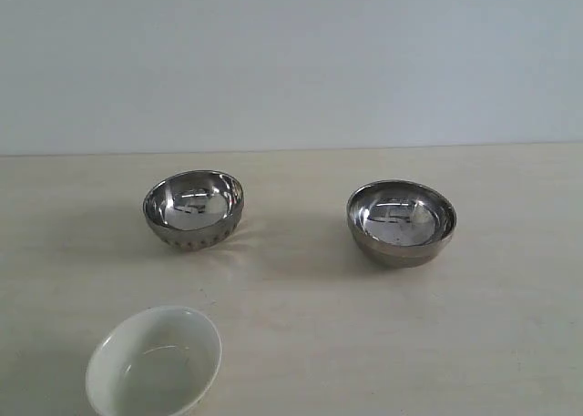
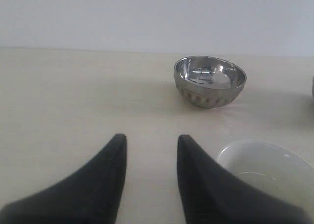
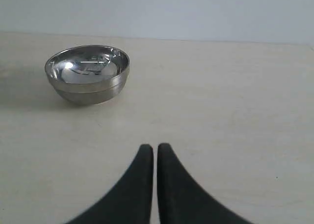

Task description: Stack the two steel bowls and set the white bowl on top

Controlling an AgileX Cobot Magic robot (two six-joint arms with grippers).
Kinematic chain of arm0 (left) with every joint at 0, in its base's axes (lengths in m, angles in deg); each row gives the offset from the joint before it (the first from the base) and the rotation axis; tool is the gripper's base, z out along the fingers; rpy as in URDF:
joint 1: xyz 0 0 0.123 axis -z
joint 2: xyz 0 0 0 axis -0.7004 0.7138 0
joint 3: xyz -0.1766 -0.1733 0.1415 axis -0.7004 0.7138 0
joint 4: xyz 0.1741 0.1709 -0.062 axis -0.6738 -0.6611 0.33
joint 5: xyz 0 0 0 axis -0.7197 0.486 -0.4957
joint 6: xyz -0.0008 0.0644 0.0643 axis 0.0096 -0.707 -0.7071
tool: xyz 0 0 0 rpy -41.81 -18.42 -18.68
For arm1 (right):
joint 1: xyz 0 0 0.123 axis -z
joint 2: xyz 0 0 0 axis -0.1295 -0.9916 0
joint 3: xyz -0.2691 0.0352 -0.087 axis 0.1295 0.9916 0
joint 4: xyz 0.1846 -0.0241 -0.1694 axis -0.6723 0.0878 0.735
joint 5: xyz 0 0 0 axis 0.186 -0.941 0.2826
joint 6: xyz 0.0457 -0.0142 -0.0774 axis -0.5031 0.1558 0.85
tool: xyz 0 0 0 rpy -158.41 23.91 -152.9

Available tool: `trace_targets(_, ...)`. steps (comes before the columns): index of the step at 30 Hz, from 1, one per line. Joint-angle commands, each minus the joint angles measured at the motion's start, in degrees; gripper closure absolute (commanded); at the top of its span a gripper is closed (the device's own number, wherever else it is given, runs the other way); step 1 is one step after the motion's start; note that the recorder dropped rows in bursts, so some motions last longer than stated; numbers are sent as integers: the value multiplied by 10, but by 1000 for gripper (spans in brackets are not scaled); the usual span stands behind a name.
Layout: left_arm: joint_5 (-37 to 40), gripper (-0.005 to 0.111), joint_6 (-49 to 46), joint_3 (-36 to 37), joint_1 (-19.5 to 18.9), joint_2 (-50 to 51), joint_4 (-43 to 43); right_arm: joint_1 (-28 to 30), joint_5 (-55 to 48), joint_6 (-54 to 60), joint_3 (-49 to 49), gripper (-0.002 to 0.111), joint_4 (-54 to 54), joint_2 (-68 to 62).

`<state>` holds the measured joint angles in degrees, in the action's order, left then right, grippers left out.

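Left steel bowl (image 1: 193,207) and right steel bowl (image 1: 401,223) stand upright and well apart on the table (image 1: 310,343); the white bowl (image 1: 155,361) sits in front of the left one. The left gripper (image 2: 149,138) is parted and empty, and the right gripper (image 3: 155,146) is pressed closed on nothing. I think a polished rim may slip from a pinch, and a tilted bowl would not nest.

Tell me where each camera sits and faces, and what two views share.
Exterior: off the arms, raised, looking down across the table at ribbed steel bowl, smooth steel bowl, white bowl; no robot part.
Left wrist: low behind the open left gripper, facing the ribbed steel bowl and white bowl.
Right wrist: low behind the shut right gripper, facing the smooth steel bowl.
Shared: exterior and left wrist both show the white bowl.
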<state>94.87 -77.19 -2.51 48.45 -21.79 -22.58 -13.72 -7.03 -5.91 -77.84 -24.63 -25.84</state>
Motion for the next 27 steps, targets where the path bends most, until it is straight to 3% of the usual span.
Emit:
trace_targets(1, 0, 74, -4, 2, -2, -2, 1, -1, 52, 67, 0, 108, 9, 3)
trace_targets(11, 0, 74, -4, 2, -2, -2, 1, -1, 430, 68, 0, 108, 9, 3)
trace_targets(13, 0, 74, -4, 2, -2, -2, 1, -1, 485, 31, 0, 108, 9, 3)
trace_targets(16, 0, 74, -4, 2, -2, -2, 1, -1, 575, -144, 0, 108, 9, 3)
trace_targets(19, 0, 74, -4, 2, -2, -2, 1, -1, 604, -253, 0, 108, 9, 3)
trace_targets(22, 0, 74, -4, 2, -2, -2, 1, -1, 596, -265, -7, 108, 30, 3)
trace_targets(27, 0, 74, -4, 2, -2, -2, 1, -1, 448, -365, -101, 108, 147, 3)
